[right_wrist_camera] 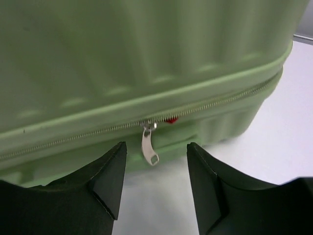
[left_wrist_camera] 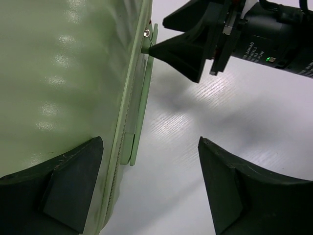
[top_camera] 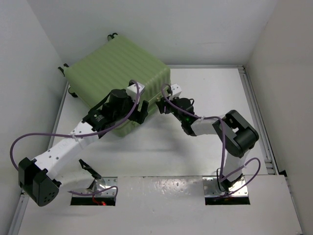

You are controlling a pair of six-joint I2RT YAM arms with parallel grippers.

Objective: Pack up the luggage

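The luggage [top_camera: 117, 68], a light-green ribbed suitcase, lies closed at the table's back left. My left gripper [top_camera: 142, 111] stands open at its near right edge. In the left wrist view one finger [left_wrist_camera: 73, 181] overlaps the luggage [left_wrist_camera: 63, 73] and the other hangs over the bare table. My right gripper [top_camera: 164, 105] is open at the luggage's near right corner. In the right wrist view the silver zipper pull [right_wrist_camera: 149, 147] hangs from the zipper line between the fingertips of the right gripper [right_wrist_camera: 156, 145], touched by neither. A red bit [right_wrist_camera: 170, 120] shows at the zipper.
White walls enclose the table on the left, back and right. A metal rail [top_camera: 254, 107] runs along the right side. A small black object [top_camera: 90, 169] lies near the left arm's base. My right gripper's finger [left_wrist_camera: 186, 54] reaches the luggage's seam in the left wrist view.
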